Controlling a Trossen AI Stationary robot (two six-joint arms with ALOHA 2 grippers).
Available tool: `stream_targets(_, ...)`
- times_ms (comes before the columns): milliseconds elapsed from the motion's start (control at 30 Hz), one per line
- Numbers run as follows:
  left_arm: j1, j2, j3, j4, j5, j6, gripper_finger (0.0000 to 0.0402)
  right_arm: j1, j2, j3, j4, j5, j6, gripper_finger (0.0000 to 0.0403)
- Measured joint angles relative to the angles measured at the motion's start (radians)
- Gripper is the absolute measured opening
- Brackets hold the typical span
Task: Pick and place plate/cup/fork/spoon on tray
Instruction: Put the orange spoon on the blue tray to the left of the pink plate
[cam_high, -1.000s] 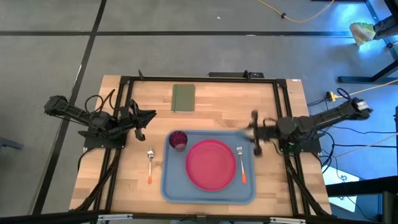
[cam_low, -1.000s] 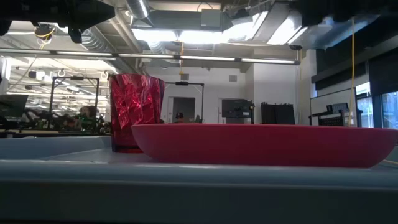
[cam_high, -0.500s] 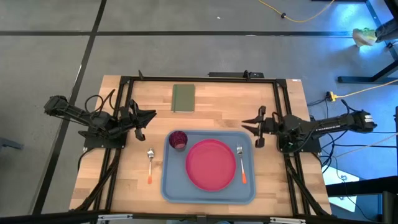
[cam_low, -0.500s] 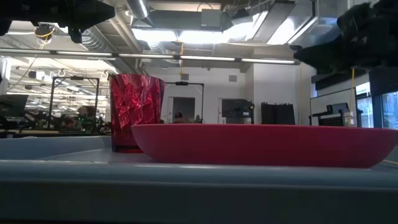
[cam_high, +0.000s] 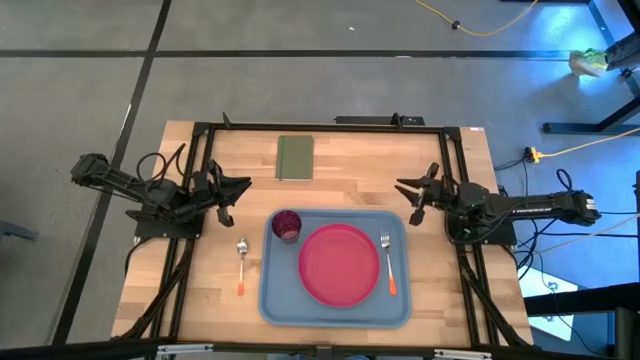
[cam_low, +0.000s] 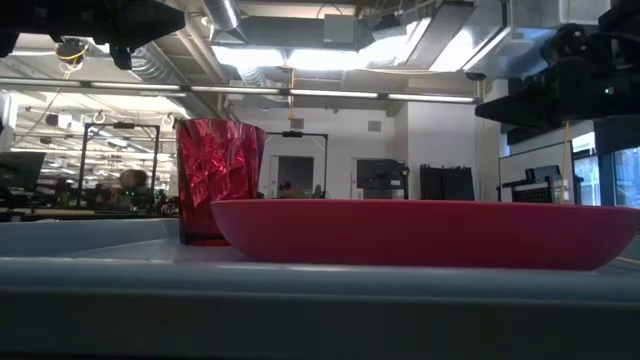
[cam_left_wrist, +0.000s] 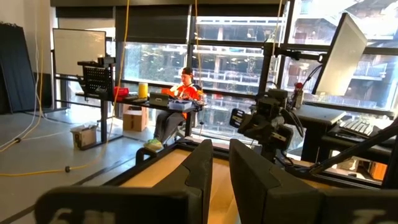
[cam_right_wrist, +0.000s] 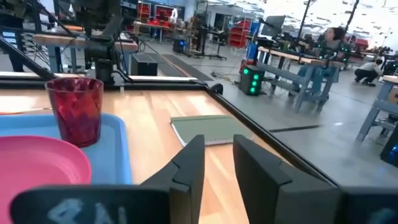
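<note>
Only the spoon (cam_high: 241, 265) left off the tray (cam_high: 270, 300), lying on the bare desk (cam_high: 200, 290) just beside the tray's left rim, orange handle toward the near edge, bowl pointing far. Nearer by a good margin: the left gripper (cam_high: 235, 189), fingers parted, grasping nothing, just beyond the spoon's bowl end. Nothing in between. Already on the tray: plate (cam_high: 340, 264) in the middle, fork (cam_high: 388, 265) along its right, cup (cam_high: 287, 225) at the far left corner. Over at the tray's far right corner, the right gripper (cam_high: 415, 196), spread and holding nothing. Farther back, olive pad (cam_high: 294, 157), well apart.
</note>
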Motion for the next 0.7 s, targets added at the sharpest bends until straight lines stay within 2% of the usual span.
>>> stream_targets(200,0.000,0.000,0.000,0.000,0.000,0.000,0.0047,-0.002,-0.109,0.000,-0.163,-0.004,0.011,0.0090)
stream_targets(333,0.000,0.000,0.000,0.000,0.000,0.000,0.0047,-0.002,-0.168,0.002,-0.280,-0.097,0.030,0.0090)
stream_targets(400,0.000,0.000,0.000,-0.001,0.000,0.000,0.0047,-0.002,-0.177,0.010,-0.299,-0.174,0.026,0.0090)
stream_targets(500,0.000,0.000,0.000,-0.001,0.000,0.000,0.0047,-0.001,-0.179,0.011,-0.319,-0.229,0.024,0.0090)
stream_targets(700,0.000,0.000,0.000,-0.001,0.000,0.000,0.0047,-0.002,-0.158,0.011,-0.319,-0.250,0.028,0.0090)
